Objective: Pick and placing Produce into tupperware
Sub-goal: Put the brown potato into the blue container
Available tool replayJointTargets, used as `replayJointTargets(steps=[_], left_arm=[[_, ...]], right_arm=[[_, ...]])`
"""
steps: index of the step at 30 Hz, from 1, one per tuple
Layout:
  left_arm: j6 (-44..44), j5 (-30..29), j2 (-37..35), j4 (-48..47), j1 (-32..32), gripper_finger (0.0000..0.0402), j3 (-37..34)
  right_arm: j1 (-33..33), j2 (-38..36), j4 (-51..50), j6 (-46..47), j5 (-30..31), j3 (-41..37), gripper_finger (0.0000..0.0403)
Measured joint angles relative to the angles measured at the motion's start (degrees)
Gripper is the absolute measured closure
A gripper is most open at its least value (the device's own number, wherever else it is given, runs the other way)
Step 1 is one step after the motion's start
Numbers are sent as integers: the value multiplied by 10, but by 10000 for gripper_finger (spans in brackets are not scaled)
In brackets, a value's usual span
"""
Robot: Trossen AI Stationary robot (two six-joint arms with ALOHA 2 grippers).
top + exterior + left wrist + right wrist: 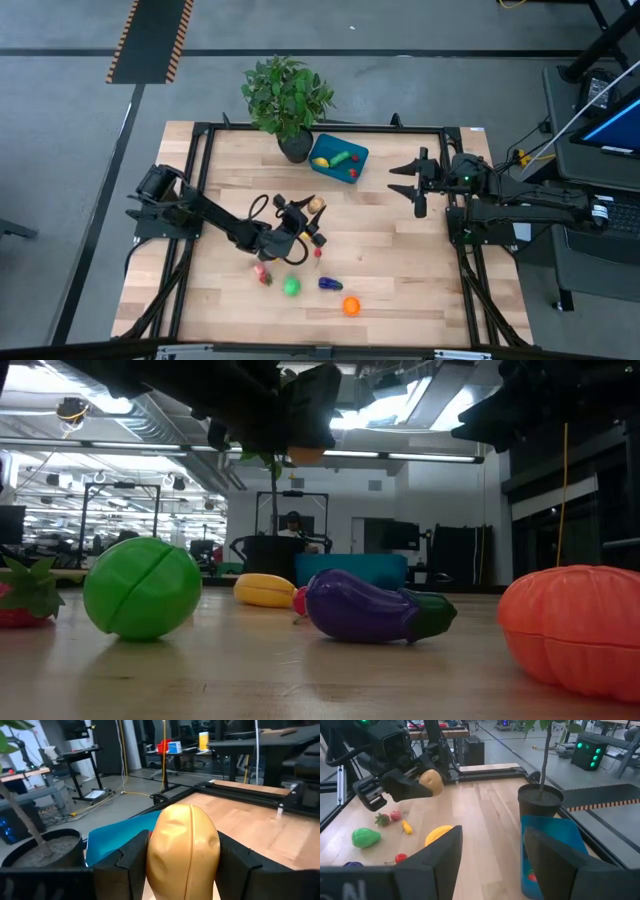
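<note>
The left wrist view shows the left gripper's (182, 865) two dark fingers (127, 862) clamped on the sides of a smooth tan plastic potato (183, 851); from above, that piece is only a pale spot at the gripper tip. The shallow teal-blue plastic container (338, 158) lies ahead of that gripper, near it, beside the dark plant pot (42, 850). The right gripper (408, 179) hangs with fingers parted and empty, the container near it.

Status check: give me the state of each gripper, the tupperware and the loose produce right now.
Left gripper: shut on tan piece, lifted above the table.
Right gripper: open, empty, near the tupperware.
Tupperware: open, holding some produce.
Green piece: on the table.
Eggplant: lying on the table.
Orange piece: on the table.
</note>
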Motion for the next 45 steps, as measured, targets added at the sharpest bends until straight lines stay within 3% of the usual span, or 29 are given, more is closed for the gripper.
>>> replayJointTargets(steps=[10, 15, 21, 29, 41, 45], left_arm=[[-2, 45, 0, -23, 30, 233, 23], [-8, 72, 0, -134, 61, 233, 77], [-54, 165, 0, -244, 116, 233, 117], [-47, 215, 0, -254, 152, 233, 120], [-10, 388, 0, -286, 214, 233, 120], [0, 396, 0, -294, 226, 233, 121]], right_arm=[[0, 0, 0, 0, 0, 0, 186], [0, 0, -1, 1, 0, 0, 186], [0, 0, -14, 1, 0, 0, 186], [0, 0, -21, 1, 0, 0, 186], [0, 0, -21, 0, 0, 0, 186], [0, 0, -22, -1, 0, 0, 186]])
